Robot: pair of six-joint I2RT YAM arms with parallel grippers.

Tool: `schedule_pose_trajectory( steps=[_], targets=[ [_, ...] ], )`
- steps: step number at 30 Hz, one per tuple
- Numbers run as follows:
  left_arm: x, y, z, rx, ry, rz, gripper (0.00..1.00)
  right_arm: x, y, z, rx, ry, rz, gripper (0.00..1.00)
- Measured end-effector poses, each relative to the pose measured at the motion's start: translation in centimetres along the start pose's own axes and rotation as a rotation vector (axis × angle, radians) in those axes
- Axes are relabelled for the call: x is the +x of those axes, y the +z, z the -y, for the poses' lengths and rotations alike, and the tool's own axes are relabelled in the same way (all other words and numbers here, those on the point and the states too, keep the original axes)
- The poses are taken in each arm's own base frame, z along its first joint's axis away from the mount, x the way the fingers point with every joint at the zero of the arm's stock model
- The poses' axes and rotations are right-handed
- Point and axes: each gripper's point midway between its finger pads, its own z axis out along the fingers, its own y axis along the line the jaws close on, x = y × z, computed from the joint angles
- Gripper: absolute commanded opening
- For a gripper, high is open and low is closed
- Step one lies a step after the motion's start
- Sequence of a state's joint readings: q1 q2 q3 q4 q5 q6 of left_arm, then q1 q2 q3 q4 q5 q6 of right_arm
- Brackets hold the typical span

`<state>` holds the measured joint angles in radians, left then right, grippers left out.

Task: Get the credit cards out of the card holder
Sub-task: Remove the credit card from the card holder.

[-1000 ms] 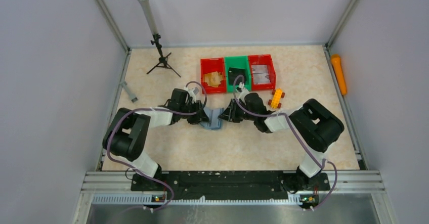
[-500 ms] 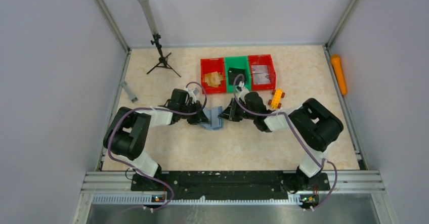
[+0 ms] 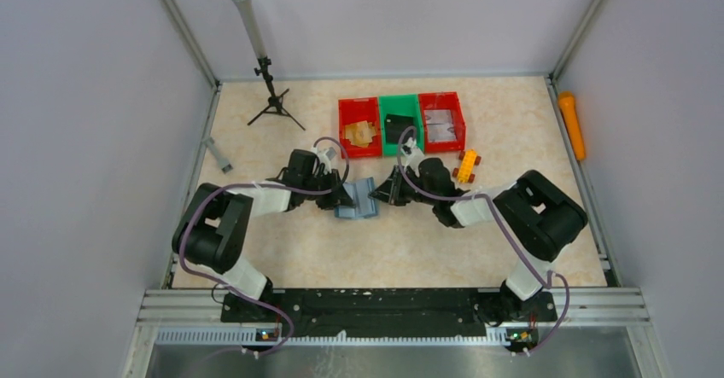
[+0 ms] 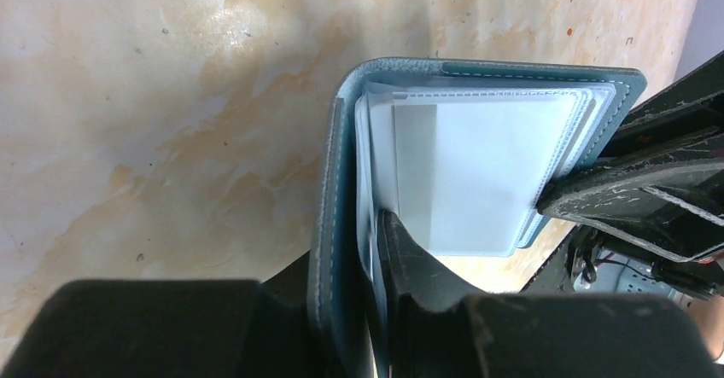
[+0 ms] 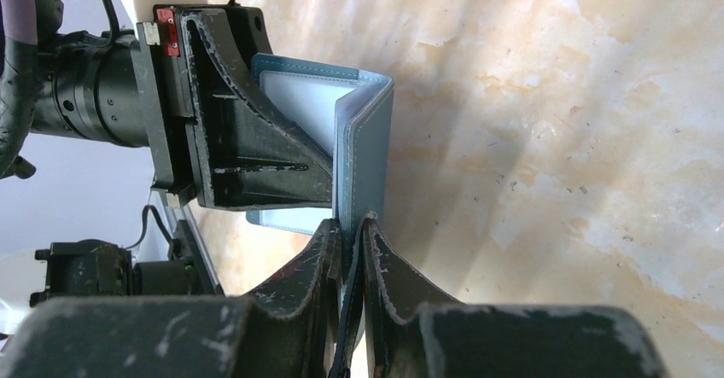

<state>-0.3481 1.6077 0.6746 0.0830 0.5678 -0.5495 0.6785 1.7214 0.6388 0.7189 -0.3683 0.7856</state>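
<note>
Opening step: left fingers point(image 4: 414, 267) pinch one card holder point(image 4: 478, 75) cover, right fingers point(image 5: 393, 271) pinch other. Next: release one side, grip card point(image 4: 504, 182) edge.

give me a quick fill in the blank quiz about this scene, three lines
1. The left end effector and right end effector are both shut on the ____.
2. It is spread ____, showing pale sleeves inside.
3. The middle bin between the two red bins is ____.
Missing words: card holder; open; green.
</note>
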Motion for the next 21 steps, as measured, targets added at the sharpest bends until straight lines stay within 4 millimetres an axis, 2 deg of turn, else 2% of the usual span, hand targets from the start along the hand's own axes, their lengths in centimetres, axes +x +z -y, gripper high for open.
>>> schedule_pose_trajectory(
  steps=[3,10,12,15,17,19,21],
  targets=[
    [0.0,-0.1,0.0,0.0,0.001,0.001,0.25,0.0,0.0,0.0,-0.003,-0.001,0.002,0.02],
    [0.1,-0.8,0.3,0.004,0.022,0.029,0.55,-0.3,-0.1,-0.4,-0.012,-0.007,0.013,0.01],
    [0.0,-1.2,0.6,0.013,0.032,0.043,0.57,-0.5,-0.2,-0.5,-0.013,-0.011,0.018,0.0],
    [-0.4,-1.8,1.4,0.034,0.054,0.076,0.53,-0.9,-0.4,-0.8,-0.011,-0.022,0.031,0.0],
    [-0.7,-2.0,1.7,0.043,0.065,0.091,0.46,-1.2,-0.6,-0.9,-0.004,-0.031,0.041,0.0],
    [-0.9,-2.0,1.9,0.048,0.071,0.099,0.37,-1.5,-0.8,-1.0,0.006,-0.04,0.05,0.0],
    [-0.9,-2.0,1.8,0.047,0.072,0.099,0.23,-1.8,-1.0,-1.0,0.016,-0.048,0.06,0.0]
  ],
)
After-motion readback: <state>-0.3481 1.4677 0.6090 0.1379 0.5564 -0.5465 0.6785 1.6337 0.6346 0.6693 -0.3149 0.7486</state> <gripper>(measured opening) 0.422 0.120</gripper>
